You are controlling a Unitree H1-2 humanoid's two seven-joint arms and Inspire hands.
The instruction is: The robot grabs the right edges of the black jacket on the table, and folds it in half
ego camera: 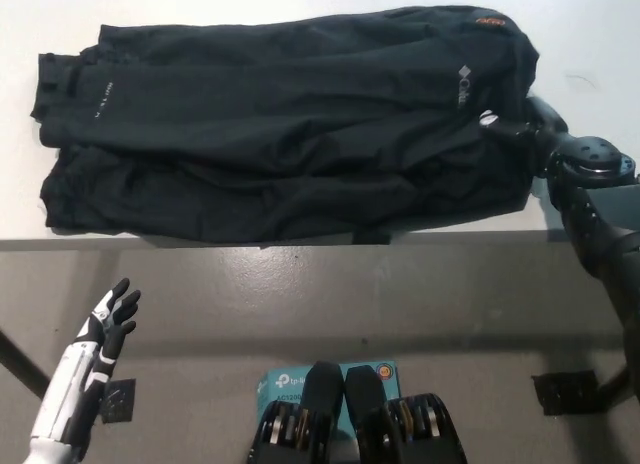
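Fabric at the jacket's right edge hides most of the black right hand [510,124], which reaches in from the right side of the bench [300,4]; the hand is pressed into the cloth there, but whether its fingers have closed on the edge cannot be told. Its arm runs back down the picture's right side, past the bench's front edge.

The black jacket [290,134] lies spread across the white bench, long side running left to right, covering most of the visible surface. It is rumpled rather than flat, with long creases running along its length and a heavier fold near the front. A small white logo [461,88] sits on the chest area near the right end, and a little orange mark [489,22] shows at the upper right corner of the garment. Faint white lettering appears near the left end. The front hem lies just at the bench's front edge.

The white left hand [112,319] rests low at the lower left, well apart from the bench, over the grey floor [400,304], its fingers apart and holding nothing.
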